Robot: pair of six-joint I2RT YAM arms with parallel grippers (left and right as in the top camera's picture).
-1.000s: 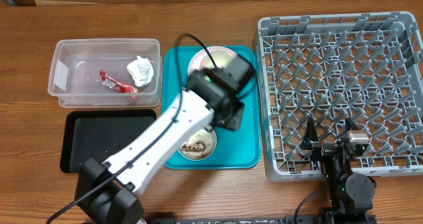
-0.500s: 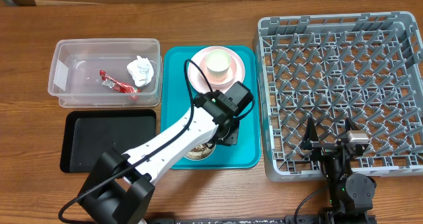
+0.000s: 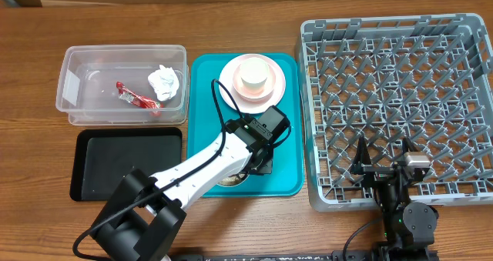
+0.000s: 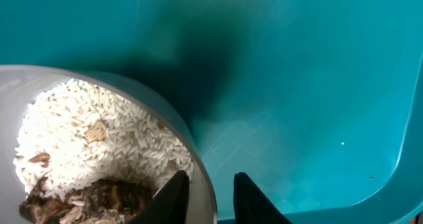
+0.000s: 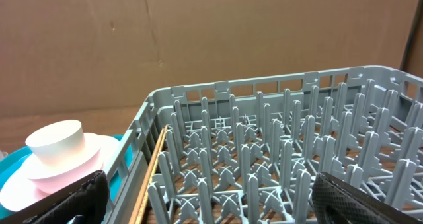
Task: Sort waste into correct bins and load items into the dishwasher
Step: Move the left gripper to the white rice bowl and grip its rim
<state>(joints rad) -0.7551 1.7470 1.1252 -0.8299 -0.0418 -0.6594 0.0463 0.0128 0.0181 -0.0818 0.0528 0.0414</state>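
Straddling the bowl (image 4: 142, 90) rim at lower left, the left gripper (image 4: 210, 199) stands apart, unclamped; tilting could spill rice (image 4: 99, 135).

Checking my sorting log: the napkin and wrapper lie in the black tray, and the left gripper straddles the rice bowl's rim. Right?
Not quite. The overhead view shows the napkin and wrapper in the clear tub; the black tray holds neither. The left gripper does straddle the rice bowl's rim.
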